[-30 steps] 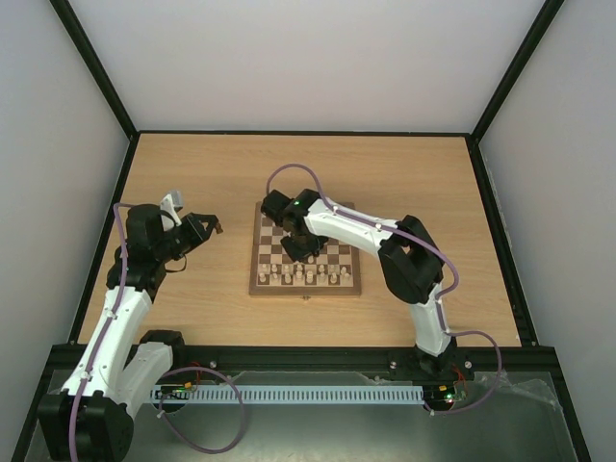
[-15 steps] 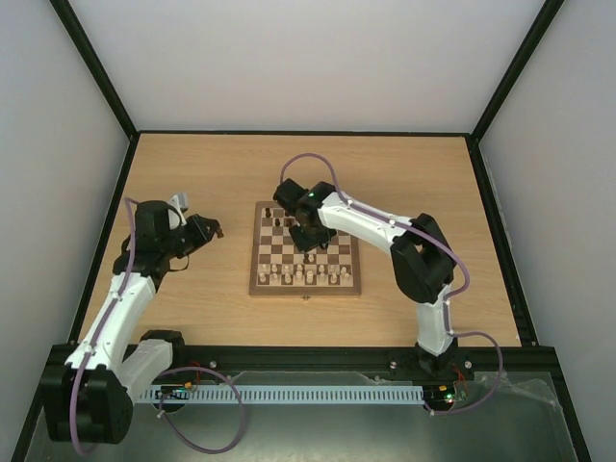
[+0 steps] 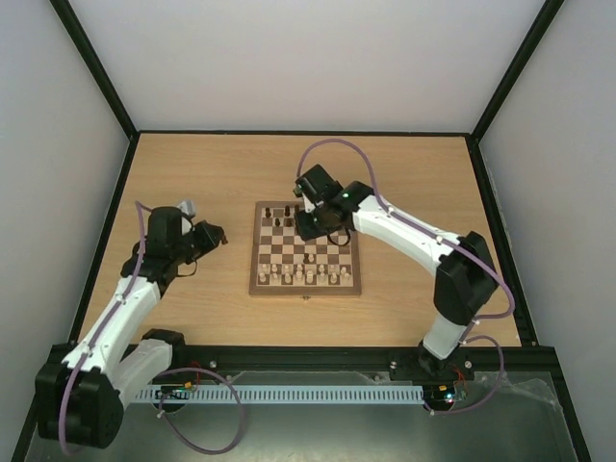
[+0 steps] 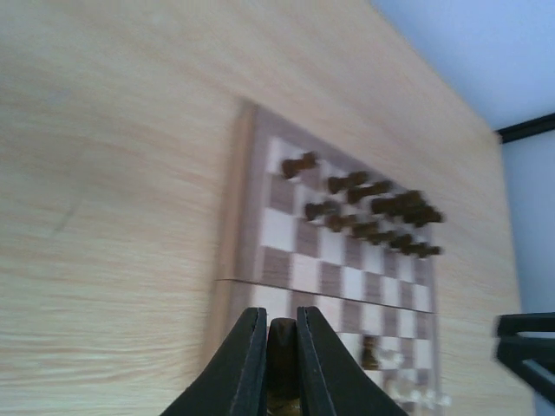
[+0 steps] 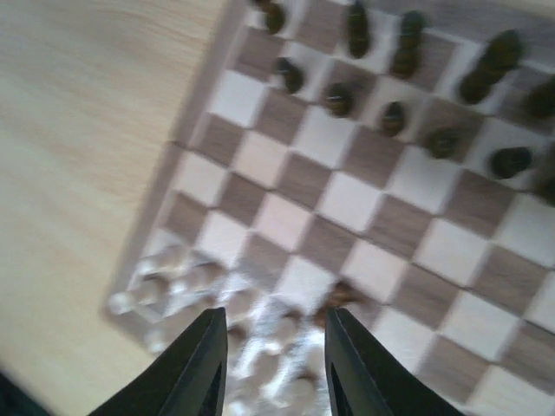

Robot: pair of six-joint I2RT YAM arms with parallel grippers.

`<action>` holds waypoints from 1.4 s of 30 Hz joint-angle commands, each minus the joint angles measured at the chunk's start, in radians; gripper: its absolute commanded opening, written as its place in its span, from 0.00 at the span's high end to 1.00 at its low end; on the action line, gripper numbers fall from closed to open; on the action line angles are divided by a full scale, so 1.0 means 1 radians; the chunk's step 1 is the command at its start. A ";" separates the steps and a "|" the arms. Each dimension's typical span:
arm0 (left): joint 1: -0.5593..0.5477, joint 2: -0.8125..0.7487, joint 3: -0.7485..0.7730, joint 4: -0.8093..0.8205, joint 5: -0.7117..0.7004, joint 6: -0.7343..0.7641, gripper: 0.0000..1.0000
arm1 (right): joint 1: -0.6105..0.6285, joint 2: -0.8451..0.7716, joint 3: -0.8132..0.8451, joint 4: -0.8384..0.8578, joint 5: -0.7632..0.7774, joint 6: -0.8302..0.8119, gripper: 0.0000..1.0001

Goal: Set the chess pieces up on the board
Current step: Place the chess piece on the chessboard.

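Note:
The board [image 3: 256, 248] lies mid-table. Dark brown chess pieces [image 3: 280, 216] stand along its far rows, and one lone dark piece [image 3: 308, 258] stands near the middle. My left gripper [image 3: 220, 236] hovers left of the board, shut on a dark piece [image 4: 283, 347]. The left wrist view shows the board [image 4: 236, 217] and the dark rows [image 4: 373, 212] ahead. My right gripper [image 3: 309, 229] is over the board's far half, open and empty. In its wrist view [image 5: 273, 364] it hangs above dark pieces [image 5: 392, 114] and a lone dark piece [image 5: 342, 299].
Pale cream chessmen [image 3: 306, 277] fill the board's near rows, blurred in the right wrist view [image 5: 217, 295]. Black frame posts and grey walls bound the wooden table [image 3: 192, 173]. A purple cable [image 3: 332, 144] loops above the right wrist.
My right gripper has risen and drawn back toward the far rows; its elbow swung right. My left gripper edged toward the board, still holding its piece.

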 commanded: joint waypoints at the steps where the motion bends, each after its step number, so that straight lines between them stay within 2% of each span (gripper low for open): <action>1: -0.061 -0.124 0.011 0.126 0.008 -0.090 0.95 | -0.027 -0.152 -0.151 0.247 -0.364 0.085 0.66; 3: -0.108 -0.178 0.023 0.187 0.028 -0.112 0.95 | -0.043 -0.216 -0.234 0.422 -0.569 0.157 0.63; 8: -0.233 -0.268 0.063 0.294 0.015 -0.140 0.94 | -0.061 -0.364 -0.417 0.791 -0.754 0.387 0.60; 10: -0.264 -0.287 0.064 0.346 0.021 -0.168 0.94 | -0.062 -0.417 -0.479 0.937 -0.772 0.476 0.56; 13: -0.307 -0.304 0.054 0.438 0.025 -0.218 0.94 | -0.062 -0.478 -0.525 1.056 -0.758 0.559 0.48; 19: -0.400 -0.309 0.063 0.543 0.003 -0.223 0.93 | -0.060 -0.551 -0.591 1.233 -0.743 0.632 0.46; 22: -0.454 -0.286 0.045 0.665 -0.008 -0.248 0.93 | -0.041 -0.558 -0.628 1.358 -0.725 0.681 0.46; 30: -0.512 -0.264 0.032 0.767 -0.060 -0.257 0.93 | 0.012 -0.536 -0.612 1.418 -0.680 0.687 0.51; 42: -0.534 -0.258 0.014 0.788 -0.090 -0.254 0.93 | 0.059 -0.493 -0.560 1.460 -0.670 0.687 0.59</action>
